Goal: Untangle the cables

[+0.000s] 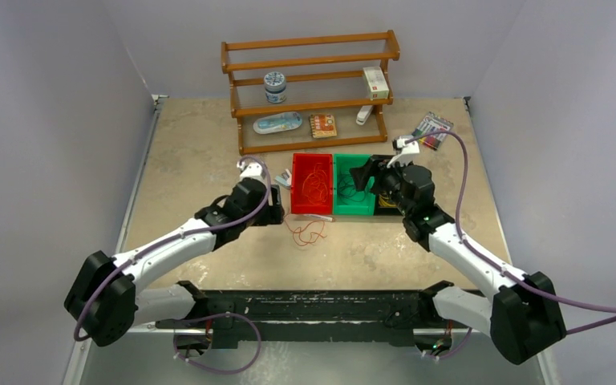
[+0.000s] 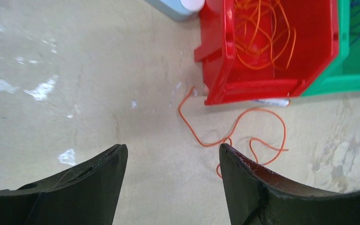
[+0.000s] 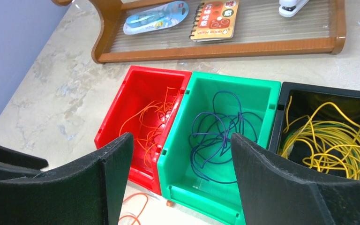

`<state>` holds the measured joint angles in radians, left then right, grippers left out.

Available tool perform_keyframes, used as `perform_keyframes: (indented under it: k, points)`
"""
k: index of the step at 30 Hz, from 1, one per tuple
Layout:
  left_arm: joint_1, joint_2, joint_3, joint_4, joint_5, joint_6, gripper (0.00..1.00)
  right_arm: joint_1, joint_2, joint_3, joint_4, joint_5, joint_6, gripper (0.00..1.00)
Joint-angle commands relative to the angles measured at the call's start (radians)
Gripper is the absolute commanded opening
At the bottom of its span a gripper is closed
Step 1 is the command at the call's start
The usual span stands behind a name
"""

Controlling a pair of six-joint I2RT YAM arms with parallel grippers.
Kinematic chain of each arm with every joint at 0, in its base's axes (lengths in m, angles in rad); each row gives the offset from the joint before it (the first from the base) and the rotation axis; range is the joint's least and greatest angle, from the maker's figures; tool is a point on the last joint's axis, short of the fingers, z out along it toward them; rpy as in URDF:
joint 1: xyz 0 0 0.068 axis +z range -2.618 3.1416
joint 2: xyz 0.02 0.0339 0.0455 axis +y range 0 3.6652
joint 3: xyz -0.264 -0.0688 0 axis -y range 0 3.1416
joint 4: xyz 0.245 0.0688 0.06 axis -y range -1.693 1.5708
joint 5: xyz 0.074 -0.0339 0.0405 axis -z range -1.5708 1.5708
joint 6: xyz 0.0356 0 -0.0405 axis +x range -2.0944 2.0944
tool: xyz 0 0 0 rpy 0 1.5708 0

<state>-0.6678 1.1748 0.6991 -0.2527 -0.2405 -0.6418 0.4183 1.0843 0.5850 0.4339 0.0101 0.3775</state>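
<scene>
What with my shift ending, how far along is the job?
Done: orange cables sit in the red bin, blue ones in the green bin, yellow ones in the black bin. In hand: nothing; left end effector and right end effector are open. Left: one loose cable on the table before the red bin.

This is a robotics lab test cell. Plain lilac-grey panel walls (image 1: 48, 120) box in a beige stone-patterned bench (image 1: 192, 152) on three sides. Two white-and-black jointed robot arms (image 1: 168, 249) are bolted to a black metal rail (image 1: 321, 303) at its near edge. The goods look like staged props: a brown wooden rack (image 1: 313, 42) holds a few small office and household items. In front of it, a red plastic bin (image 3: 119, 110), a green plastic bin (image 3: 243, 86) and a black plastic bin (image 3: 328, 91) sit side by side, each holding thin wire cables (image 3: 333, 138) of one colour.
</scene>
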Motion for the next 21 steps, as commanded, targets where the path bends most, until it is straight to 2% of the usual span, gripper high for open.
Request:
perform_keyframes:
  k: [1, 7, 13, 21]
  points:
    - [-0.06, 0.024, -0.053, 0.167, 0.115, -0.037, 0.7, -0.002, 0.014, 0.05, 0.014, -0.04, -0.016, 0.77]
    - [-0.126, 0.057, -0.109, 0.228, 0.139, -0.006, 0.66, -0.003, 0.037, 0.055, 0.02, -0.07, -0.014, 0.77]
    - [-0.146, 0.105, -0.108, 0.251, 0.14, 0.039, 0.65, -0.003, 0.057, 0.055, 0.031, -0.093, -0.009, 0.77]
    - [-0.148, 0.204, -0.086, 0.306, 0.117, 0.065, 0.5, -0.003, 0.061, 0.058, 0.03, -0.107, -0.011, 0.77]
